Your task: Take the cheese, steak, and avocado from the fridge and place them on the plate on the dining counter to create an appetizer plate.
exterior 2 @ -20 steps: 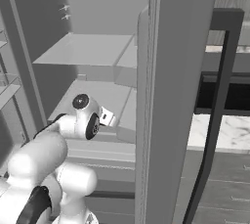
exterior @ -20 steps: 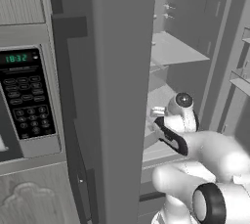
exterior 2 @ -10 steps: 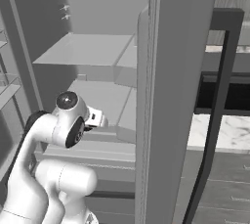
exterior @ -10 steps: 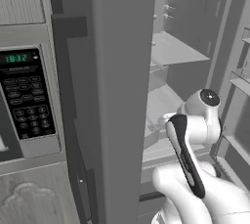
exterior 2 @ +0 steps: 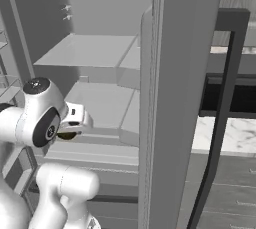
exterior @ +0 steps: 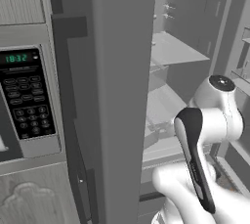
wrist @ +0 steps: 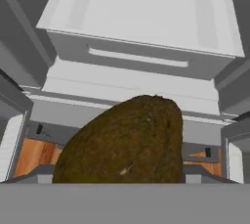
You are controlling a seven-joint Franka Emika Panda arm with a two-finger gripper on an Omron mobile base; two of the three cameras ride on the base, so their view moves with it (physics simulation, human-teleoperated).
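The avocado, a dark brown-olive rounded lump, sits very close in the hand view, hanging above a pale fridge drawer and the wooden floor. In the right base view my gripper is shut on the avocado, just in front of the fridge's lower shelf. My fingertips show on either side of the avocado in the hand view. The grey fridge stands open, its pale inner shelves bare. My elbow is raised in front of the opening. The cheese, steak and plate are out of view.
A black-panelled microwave with green digits is set into the wall left of the fridge. The open right fridge door with its dark bar handle stands close on my right. Behind it lies a white marble counter top.
The arm has drawn back and risen out of the fridge with the avocado in the gripper. The elbow has swung upward and toward the cameras. The grip has not changed.
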